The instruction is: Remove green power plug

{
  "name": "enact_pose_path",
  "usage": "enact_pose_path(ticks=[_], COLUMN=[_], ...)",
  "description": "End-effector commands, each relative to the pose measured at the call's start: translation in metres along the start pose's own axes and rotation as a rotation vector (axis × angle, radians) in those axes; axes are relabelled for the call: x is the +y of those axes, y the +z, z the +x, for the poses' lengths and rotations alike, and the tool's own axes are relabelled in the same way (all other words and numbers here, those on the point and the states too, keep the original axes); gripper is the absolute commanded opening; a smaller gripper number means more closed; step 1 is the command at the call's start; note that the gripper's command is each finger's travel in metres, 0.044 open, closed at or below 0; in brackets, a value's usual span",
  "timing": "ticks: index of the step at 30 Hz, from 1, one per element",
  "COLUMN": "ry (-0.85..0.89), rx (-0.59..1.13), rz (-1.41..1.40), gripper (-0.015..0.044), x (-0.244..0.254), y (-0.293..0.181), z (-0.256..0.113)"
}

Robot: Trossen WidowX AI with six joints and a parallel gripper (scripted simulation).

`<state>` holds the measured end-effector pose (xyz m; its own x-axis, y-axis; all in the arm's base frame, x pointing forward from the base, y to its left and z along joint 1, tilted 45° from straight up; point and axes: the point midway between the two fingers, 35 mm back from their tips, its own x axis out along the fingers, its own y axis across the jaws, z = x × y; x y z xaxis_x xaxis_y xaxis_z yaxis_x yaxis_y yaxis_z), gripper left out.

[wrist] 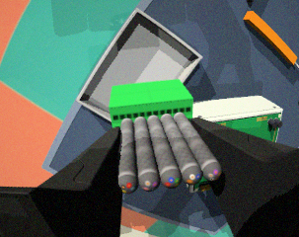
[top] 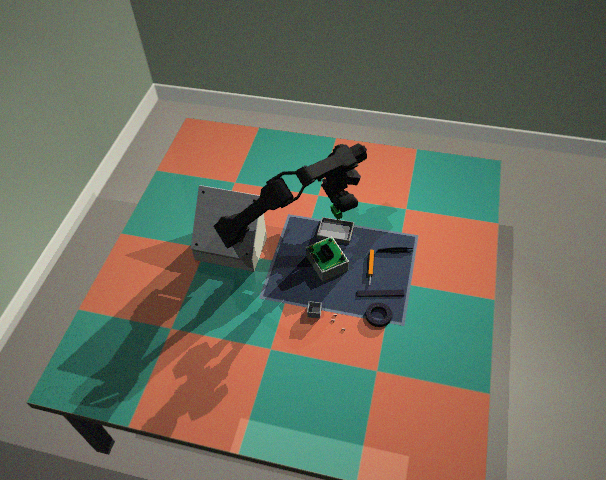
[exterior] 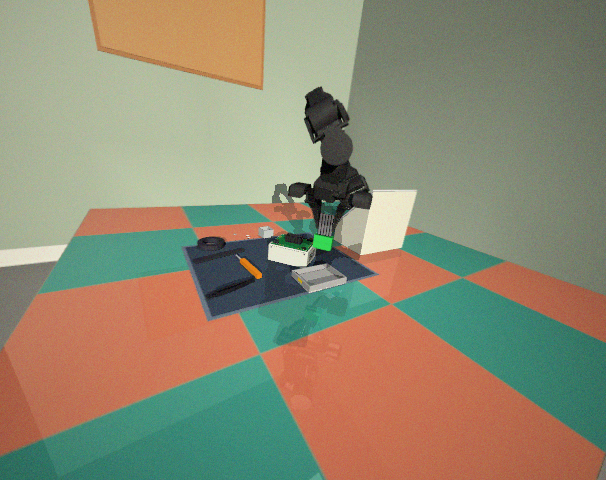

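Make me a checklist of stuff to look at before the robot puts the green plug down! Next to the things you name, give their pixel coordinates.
1. Green plug [top: 336, 211] [exterior: 322, 242] [wrist: 150, 97] out of the circuit board [top: 335, 248] [exterior: 281, 242] [wrist: 253, 130]: ok, it hangs free.
2. Gripper [exterior: 324, 227] [wrist: 156, 130] shut on the plug: ok.
3. Grey tray [top: 349, 232] [exterior: 333, 278] [wrist: 108, 62] has nothing inside it: ok for the part we can see.
4. Plug already lying in the tray: not ok, it's up in the air.
5. Orange-handled tool [top: 370, 262] [exterior: 250, 268] [wrist: 270, 37] outside the tray: ok, it lies on the dark mat [top: 288, 289] [exterior: 225, 302] [wrist: 208, 30].
6. Plug lined up exactly over the tray: cannot tell.
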<state>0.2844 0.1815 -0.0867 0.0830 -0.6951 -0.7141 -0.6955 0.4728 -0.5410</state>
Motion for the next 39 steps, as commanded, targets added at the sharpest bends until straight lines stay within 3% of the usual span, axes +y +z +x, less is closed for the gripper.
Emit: enact_pose_path(ticks=[1,7,39], ry=[0.004,0.003,0.002], rx=[0.002,0.002,0.002], rz=[0.006,0.006,0.007], gripper=[0.0000,0.0000,0.0000], x=[0.001,0.001,0.000], y=[0.001,0.000,0.001], z=[0.008,0.034,0.076])
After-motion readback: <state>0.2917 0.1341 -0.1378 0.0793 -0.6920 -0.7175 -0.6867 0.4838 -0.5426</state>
